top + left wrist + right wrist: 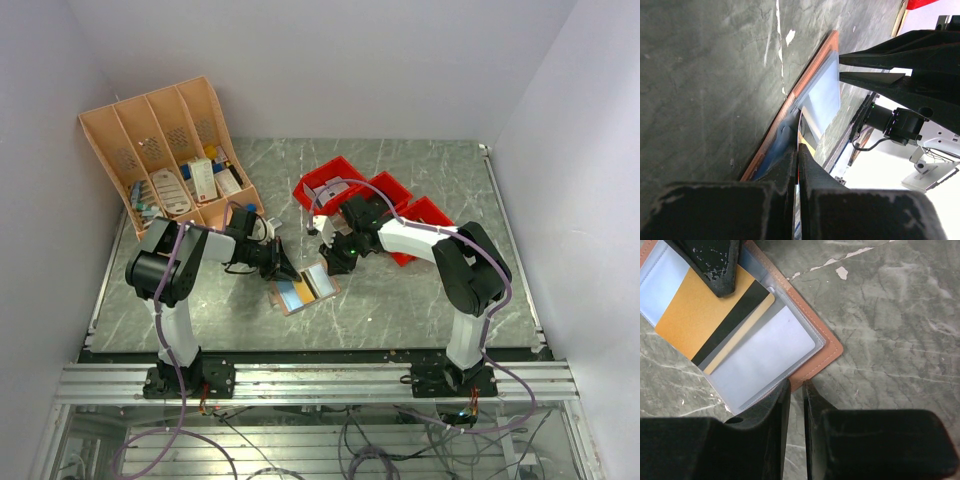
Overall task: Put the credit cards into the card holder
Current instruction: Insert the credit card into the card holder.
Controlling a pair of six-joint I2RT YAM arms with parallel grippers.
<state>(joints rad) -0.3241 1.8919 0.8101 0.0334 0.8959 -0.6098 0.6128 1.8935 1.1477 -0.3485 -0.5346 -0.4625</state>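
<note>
On the surface between the two arms: card holder lies open, clear sleeves up. Gold card with a black mag stripe sits in one sleeve, no print readable on it. Blue card in the other half, face too blurred to read. Right tool is nearly closed, pinching the card holder's sleeve edge. Left tool is fully closed, tips down on the card holder; can't tell if anything is pinched. Its tip covers part of the gold card. Item labels in the organiser rack are too small to read. Red bins are partly hidden behind the right arm.
</note>
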